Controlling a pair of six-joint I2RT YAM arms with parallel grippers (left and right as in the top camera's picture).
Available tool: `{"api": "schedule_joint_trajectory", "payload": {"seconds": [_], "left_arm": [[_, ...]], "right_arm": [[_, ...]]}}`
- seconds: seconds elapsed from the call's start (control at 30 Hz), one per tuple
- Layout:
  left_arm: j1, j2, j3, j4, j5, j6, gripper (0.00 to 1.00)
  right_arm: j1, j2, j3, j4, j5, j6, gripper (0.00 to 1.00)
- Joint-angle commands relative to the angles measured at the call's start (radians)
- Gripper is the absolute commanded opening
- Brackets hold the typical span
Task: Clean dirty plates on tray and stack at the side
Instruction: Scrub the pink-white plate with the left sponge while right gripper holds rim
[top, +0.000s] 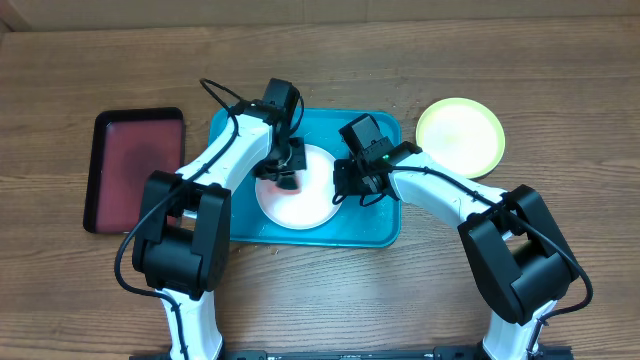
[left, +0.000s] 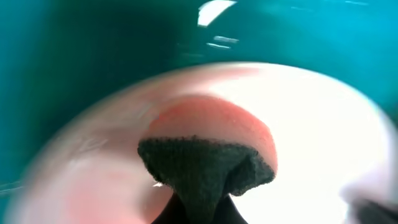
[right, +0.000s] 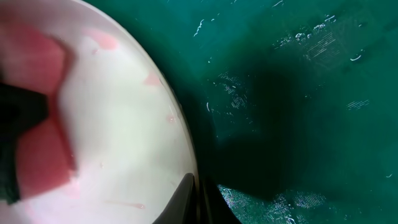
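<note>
Left wrist view: left gripper (left: 191, 213) at the bottom edge, fingers closed on a sponge (left: 214, 127), pink body with a dark scouring face. The sponge presses on the white plate (left: 323, 124). The picture is blurred, and a pink tint shows on the plate around the sponge. The tray (left: 74, 56) shows beyond the plate.

Right wrist view: right gripper (right: 198, 202) at the bottom edge. Its fingers are pinched on the rim of the white plate, one tip on the plate side and one on the tray side. Faint red smears (right: 106, 40) on the plate near the rim. Wet sheen on the tray floor beside it.

Overhead: the white plate lies in the tray, left of its middle. The left gripper is over the plate's far-left part and the right gripper at its right edge. The tray sits mid-table (top: 80, 300). A dark red tray (top: 137, 170) is to its left, apart. A yellow-green plate (top: 460, 137) is on the table just beyond the tray's far right corner, clean as far as can be seen.
</note>
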Motion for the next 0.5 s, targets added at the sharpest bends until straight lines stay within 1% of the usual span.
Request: {"api": "schedule_joint_trajectory", "payload": {"seconds": [0.0, 0.07, 0.17, 0.33, 0.47], "left_arm": [[-0.011, 0.011, -0.011, 0.022, 0.190, 0.026, 0.04], [-0.017, 0.011, -0.031, 0.022, 0.161, 0.027, 0.04], [-0.018, 0.011, -0.063, 0.011, 0.059, 0.027, 0.04], [-0.016, 0.011, -0.109, -0.012, -0.224, 0.026, 0.04], [-0.016, 0.011, -0.108, -0.032, -0.399, 0.027, 0.05]], "right_arm": [[-0.005, 0.002, -0.006, -0.002, 0.010, -0.002, 0.04], [-0.005, 0.002, -0.006, -0.002, 0.010, -0.002, 0.04], [-0.005, 0.002, -0.006, -0.002, 0.010, -0.002, 0.04], [-0.005, 0.002, -0.006, -0.002, 0.010, -0.002, 0.04], [-0.005, 0.002, -0.006, -0.002, 0.011, -0.002, 0.04]]}}
